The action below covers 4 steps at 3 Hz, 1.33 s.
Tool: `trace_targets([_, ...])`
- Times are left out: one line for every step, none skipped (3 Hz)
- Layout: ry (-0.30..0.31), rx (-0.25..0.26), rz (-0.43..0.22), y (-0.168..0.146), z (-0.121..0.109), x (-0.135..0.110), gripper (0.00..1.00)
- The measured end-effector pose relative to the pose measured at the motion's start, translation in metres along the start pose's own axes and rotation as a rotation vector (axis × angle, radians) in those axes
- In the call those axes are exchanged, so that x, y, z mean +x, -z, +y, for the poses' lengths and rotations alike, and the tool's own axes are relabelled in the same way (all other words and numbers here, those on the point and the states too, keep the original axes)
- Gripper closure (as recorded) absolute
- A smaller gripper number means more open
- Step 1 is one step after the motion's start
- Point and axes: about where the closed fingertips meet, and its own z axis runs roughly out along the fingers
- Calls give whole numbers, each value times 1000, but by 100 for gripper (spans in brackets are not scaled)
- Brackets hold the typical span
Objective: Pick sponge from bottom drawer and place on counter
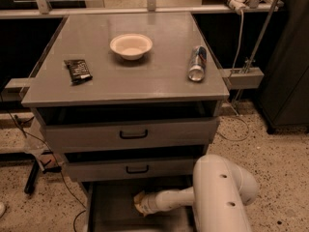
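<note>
Camera view, single frame.

- Grey drawer cabinet, worktop on top. On it: white bowl upright near the back centre; drink can lying on its side toward the right edge; dark snack packet flat near the left edge. All three well apart.
- Top drawer and middle drawer, each with a black handle, dark gap above each front.
- Bottom drawer pulled out, interior dark.
- White arm enters from the lower right; forearm reaches left into the bottom drawer.
- Gripper sits low inside the bottom drawer, near its middle, tip yellowish.
- Clenched or released: cannot tell.
- Sponge: cannot be told apart from the yellowish tip inside the drawer.
</note>
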Motion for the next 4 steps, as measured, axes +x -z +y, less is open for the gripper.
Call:
trace_targets([-1, 0, -1, 4, 0, -4, 100])
trace_targets([-94, -22, -71, 30, 13, -15, 100])
trace_targets([-216, -7, -147, 72, 14, -13, 100])
trace_targets([-292, 27, -203, 113, 18, -10, 100])
